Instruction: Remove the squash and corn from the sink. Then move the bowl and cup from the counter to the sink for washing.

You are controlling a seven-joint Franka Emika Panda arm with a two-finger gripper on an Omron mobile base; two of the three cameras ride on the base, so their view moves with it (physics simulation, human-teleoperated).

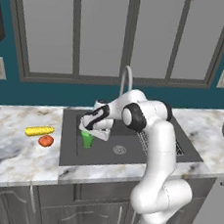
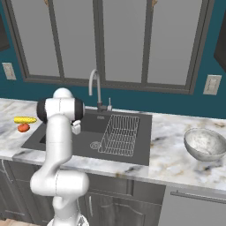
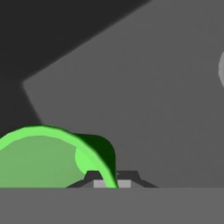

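Note:
My gripper (image 1: 89, 131) is shut on the rim of the green cup (image 1: 86, 140), low in the left part of the dark sink (image 1: 99, 155). Whether the cup touches the basin floor I cannot tell. In the hand view the cup's rim (image 3: 48, 151) curves over the lower left and runs between my gripper's (image 3: 113, 177) fingertips. The yellow corn (image 1: 39, 131) and the round orange-red squash (image 1: 45, 141) lie side by side on the counter (image 1: 10, 156) left of the sink. The speckled bowl (image 2: 205, 143) stands on the counter at the far right.
A wire rack (image 2: 120, 134) fills the right half of the sink, and the curved faucet (image 1: 126, 79) rises behind it. The round drain (image 1: 119, 149) lies right of the cup. A window wall backs the counter.

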